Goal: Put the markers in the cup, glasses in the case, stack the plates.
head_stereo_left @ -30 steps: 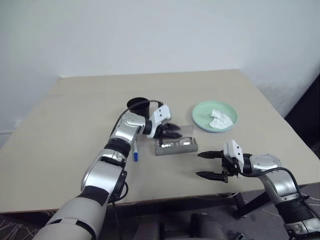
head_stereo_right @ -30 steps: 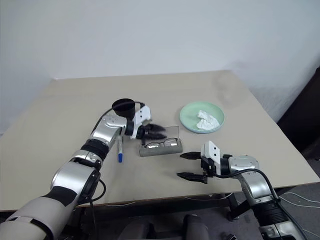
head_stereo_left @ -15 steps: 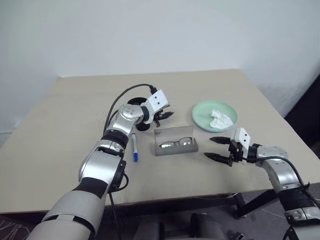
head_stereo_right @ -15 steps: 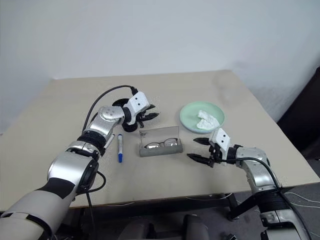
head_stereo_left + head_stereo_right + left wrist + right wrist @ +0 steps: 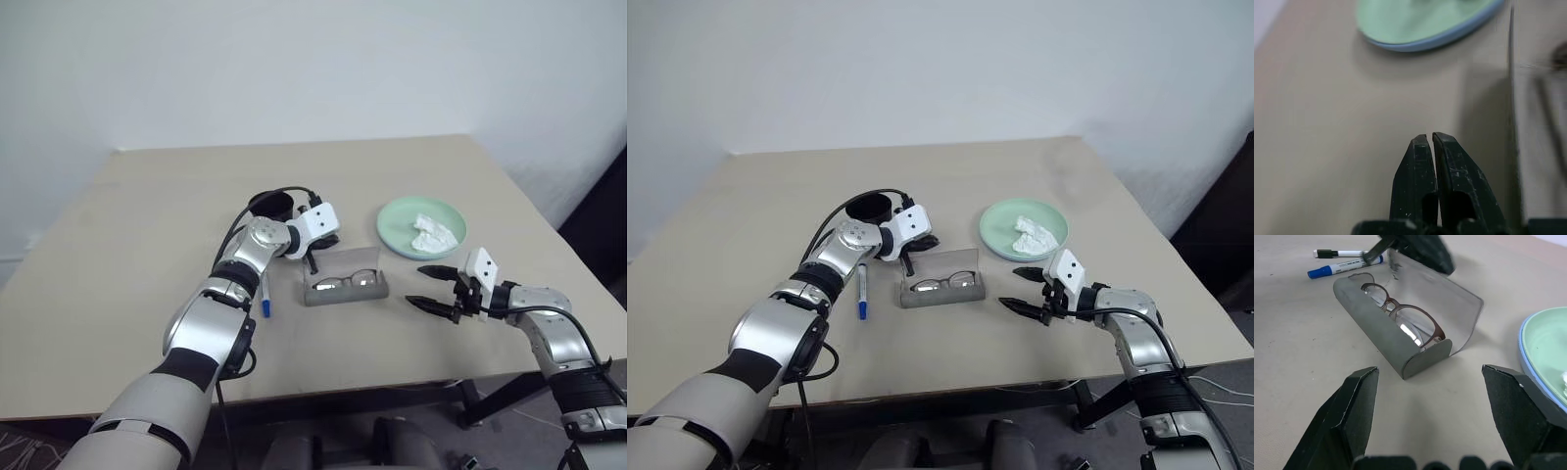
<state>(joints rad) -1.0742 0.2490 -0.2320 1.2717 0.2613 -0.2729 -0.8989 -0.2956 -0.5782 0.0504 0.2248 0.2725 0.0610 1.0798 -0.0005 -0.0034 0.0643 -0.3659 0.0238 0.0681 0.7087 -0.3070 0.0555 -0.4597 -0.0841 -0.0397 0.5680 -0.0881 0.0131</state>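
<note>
Here, your tabletop (image 5: 147,225) carries everything, largest first. The plates (image 5: 397,225) sit toward its right edge, already stacked, pale green on top with a light blue rim showing beneath, and a crumpled white tissue (image 5: 432,234) lies on them. The case (image 5: 345,289) rests near the middle, lid standing open, with the glasses (image 5: 345,281) lying inside it. The cup (image 5: 268,205) stands upright just behind your left arm, farther from the near edge than the case. The markers (image 5: 1344,267) lie side by side on the tabletop to the left of the case.

Your left gripper (image 5: 313,262) is pinched fully closed with nothing between its fingers, its tips just at the lid's left end. Your right gripper (image 5: 431,288) stands spread wide and empty, low over the tabletop, near the case's right end.
</note>
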